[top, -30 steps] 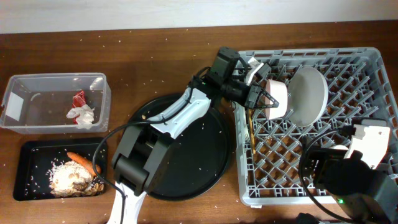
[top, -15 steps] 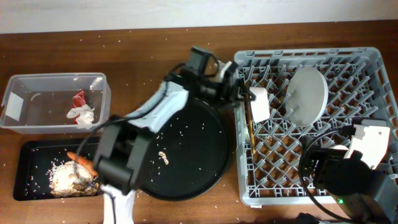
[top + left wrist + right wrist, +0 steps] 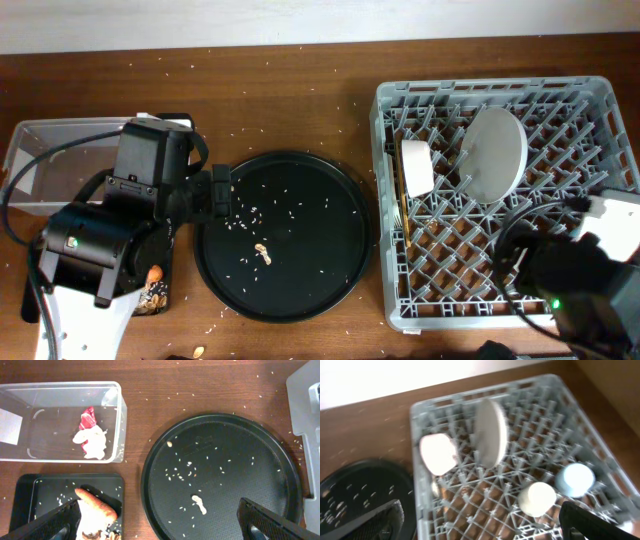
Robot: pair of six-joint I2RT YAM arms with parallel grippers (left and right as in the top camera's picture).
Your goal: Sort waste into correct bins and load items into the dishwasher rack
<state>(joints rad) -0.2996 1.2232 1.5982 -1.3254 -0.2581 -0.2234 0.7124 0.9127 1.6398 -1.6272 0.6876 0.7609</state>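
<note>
Brown wooden bench (image 3: 200,390) underlies everything: the beige food scrap (image 3: 199,505) lies on the round black tray (image 3: 280,460), just ahead of the left claw (image 3: 159,512), its long axis pointing roughly away. Both claws are spread and empty; the right claw (image 3: 481,510) hovers over the dishwasher rack (image 3: 600,450).

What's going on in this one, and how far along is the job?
Neither arm holds anything. The left gripper hangs open over the round black tray, which carries a beige food scrap and stray rice bits. The red wrapper and tissue lie in the clear tub. The carrot lies in the shallow black tray. The rack holds the plate, bowl, cream cup and blue cup. The right gripper is open above it.
</note>
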